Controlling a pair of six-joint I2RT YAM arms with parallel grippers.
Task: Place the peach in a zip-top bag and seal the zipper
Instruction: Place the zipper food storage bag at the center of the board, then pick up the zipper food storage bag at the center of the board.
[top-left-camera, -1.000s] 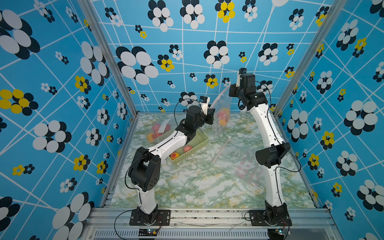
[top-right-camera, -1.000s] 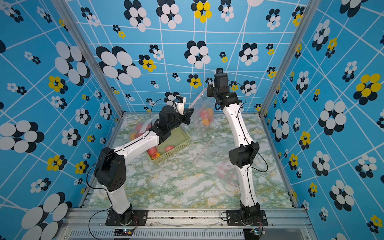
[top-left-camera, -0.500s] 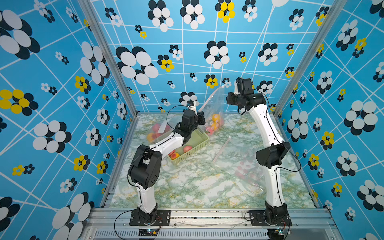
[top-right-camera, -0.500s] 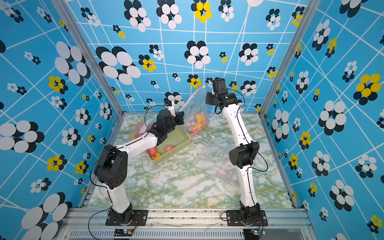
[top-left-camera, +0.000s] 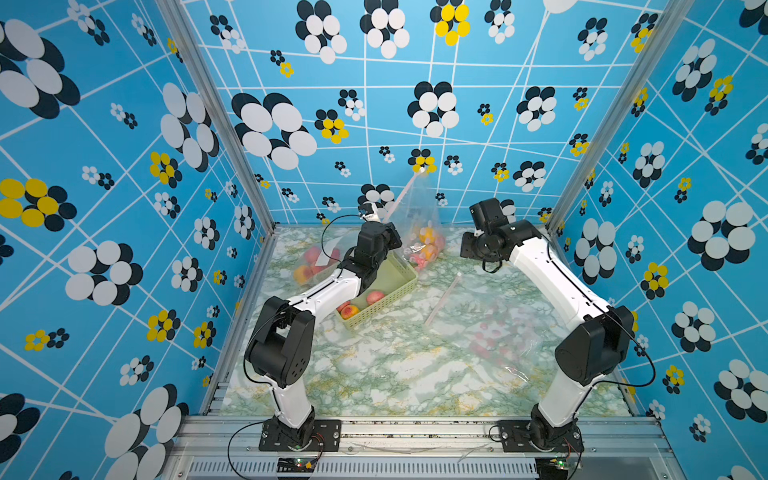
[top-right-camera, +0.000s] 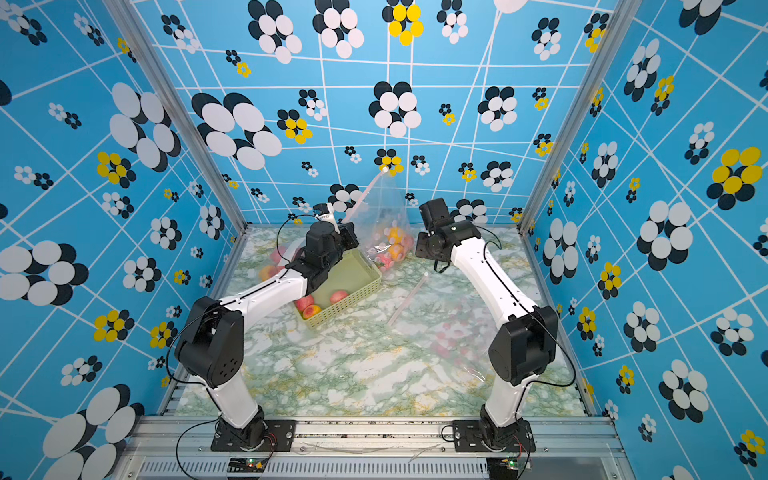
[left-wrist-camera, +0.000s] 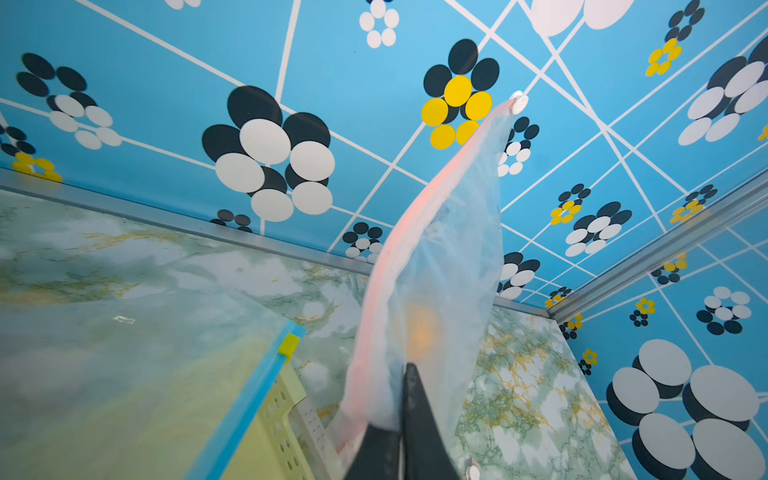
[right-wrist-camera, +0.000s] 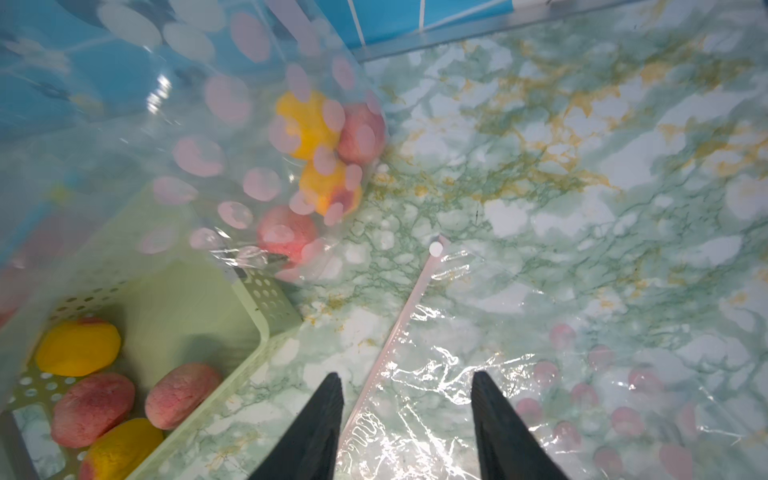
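**A:** The left tool (left-wrist-camera: 401, 419) is clenched on one end of the pink zipper strip (left-wrist-camera: 399, 249) of the dotted zip-top bag (top-left-camera: 415, 216), see? The bag is held by that single pinch, and the strip runs up to the white slider (left-wrist-camera: 518, 102) at its far end.

**B:** And the peaches?

**A:** The peaches (top-left-camera: 428, 245) are inside, sunk into the lower end. That end seems to rest on the desk (top-left-camera: 395, 374) just beside the corner of the green basket (top-left-camera: 390, 286). Spare fruit (top-left-camera: 374, 297) lies in the basket.

**B:** Is it sealed?

**A:** The strip looks pressed together along what I can see. Close to the pinch I can't tell.

**B:** What's over to the right?

**A:** An empty bag (top-left-camera: 498, 336) lies flat on the desk. The right tool (right-wrist-camera: 405, 376) hovers over its edge with its jaws apart, grasping nothing.

**B:** So where could this go wrong?

**A:** The pinch worries me. It's slick film with a heavy load and only one corner gripped. If the bag is lifted or swung, I reckon the strip could slide out of the jaws. If a stretch of zipper is open, the weight could pull it wider and the peaches would roll out across the desk. The bag's lower end could also drag against the basket corner and shove it. And if the right tool drops lower, it may snag the empty bag instead of helping.
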